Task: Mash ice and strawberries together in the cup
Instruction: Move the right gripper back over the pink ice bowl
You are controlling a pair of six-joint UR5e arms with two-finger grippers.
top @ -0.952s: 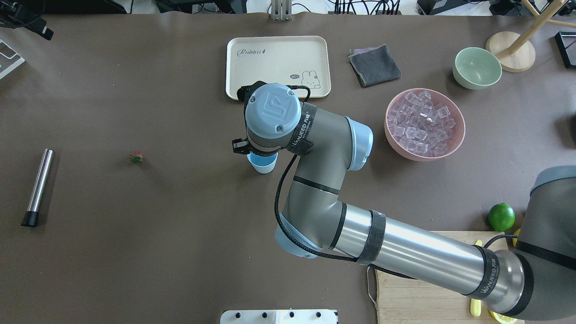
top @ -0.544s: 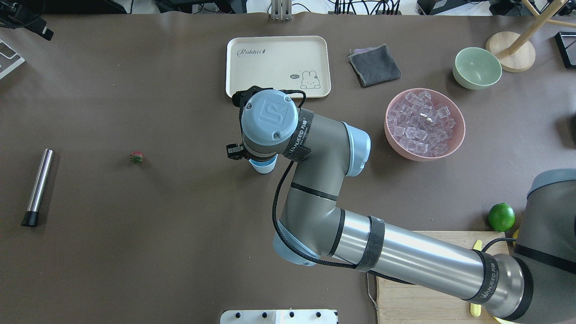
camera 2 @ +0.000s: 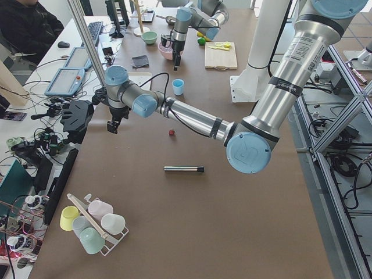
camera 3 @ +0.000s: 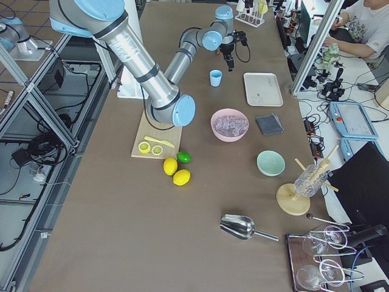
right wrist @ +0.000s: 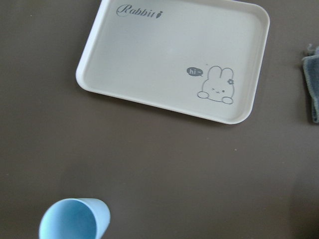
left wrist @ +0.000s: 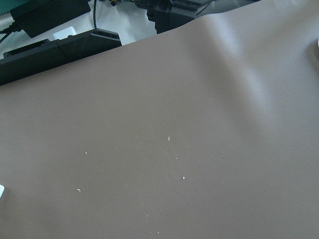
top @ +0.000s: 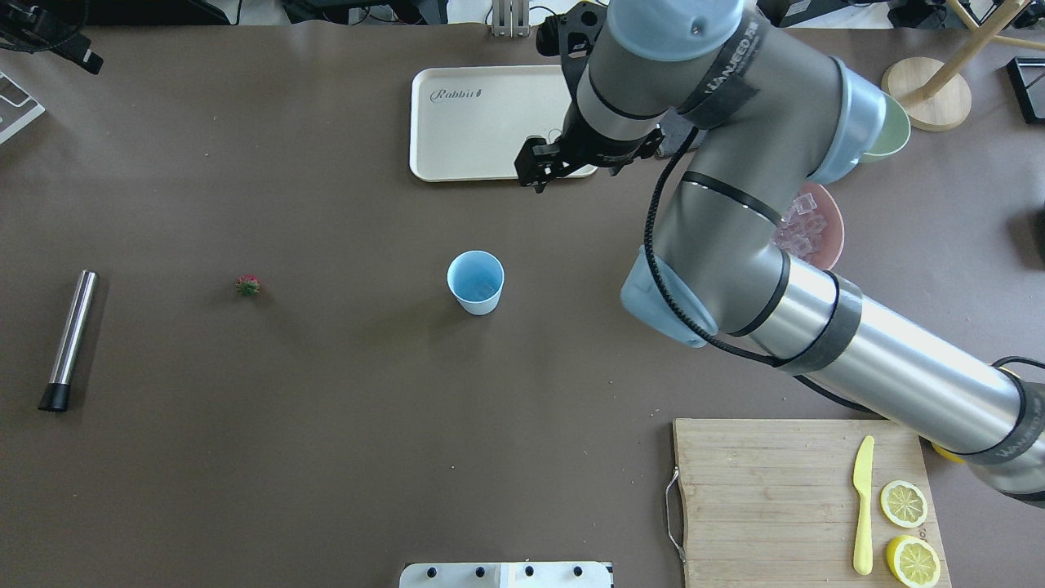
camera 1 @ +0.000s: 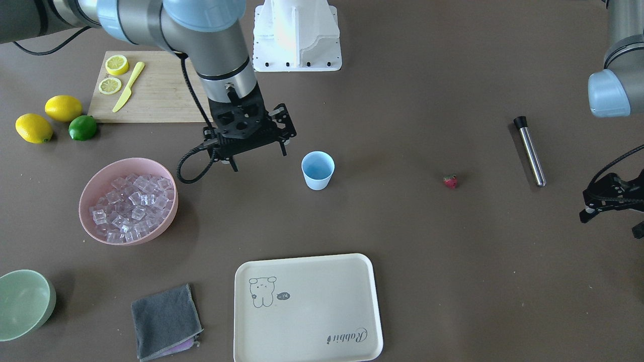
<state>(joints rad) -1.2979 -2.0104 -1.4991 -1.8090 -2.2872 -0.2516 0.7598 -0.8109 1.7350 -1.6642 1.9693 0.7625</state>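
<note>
A: The cup [top: 475, 282] stands upright mid-table, on its own, nothing touching it. There's nothing inside it.
B: And the strawberry [top: 247, 285]?
A: It sits on the bare table [top: 326, 408], well off to the robot's left of the cup. That puts it between the cup and the steel rod [top: 69, 339], which lies flat near that end.
B: The ice [camera 1: 130, 208]?
A: Piled in the pink bowl [camera 1: 151, 234] on the cup's other side, the robot's right.
B: Where's the right gripper [camera 1: 259, 160]?
A: Up in the air, clear of the cup, and between cup and bowl in the front view. Its fingers point down and are spread apart, with nothing between them.
B: Its wrist camera?
A: It looks down on the tray [right wrist: 149, 50] beyond the cup and catches the cup's rim at the bottom edge.
B: And the left gripper [camera 1: 611, 221]?
A: It hangs over the table's left end, past the rod and well away from the rest. The front view cuts it off and it's tiny from the side. Its fingers are spread apart.
</note>
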